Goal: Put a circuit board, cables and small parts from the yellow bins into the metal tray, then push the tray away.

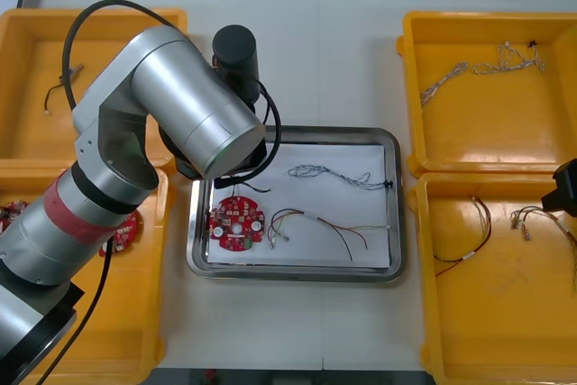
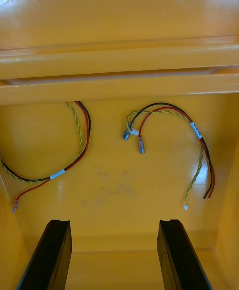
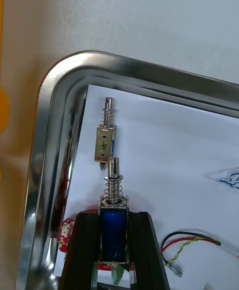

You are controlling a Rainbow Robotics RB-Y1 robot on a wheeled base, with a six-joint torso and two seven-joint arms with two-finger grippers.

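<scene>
My left gripper is shut on a small metal part with a blue body and a spring plunger, held just above the white inside of the metal tray near a corner. A second small metal part lies in the tray just beyond the held one. In the front view the left arm covers the tray's far left corner. In the tray lie a red circuit board, a blue and white cable and a red and yellow cable. My right gripper stands open over the near right bin.
Two red and yellow cables lie in the bin beyond the right fingers. The far right bin holds twisted cables. The near left bin holds circuit boards. A small metal part with a black lead lies in the far left bin.
</scene>
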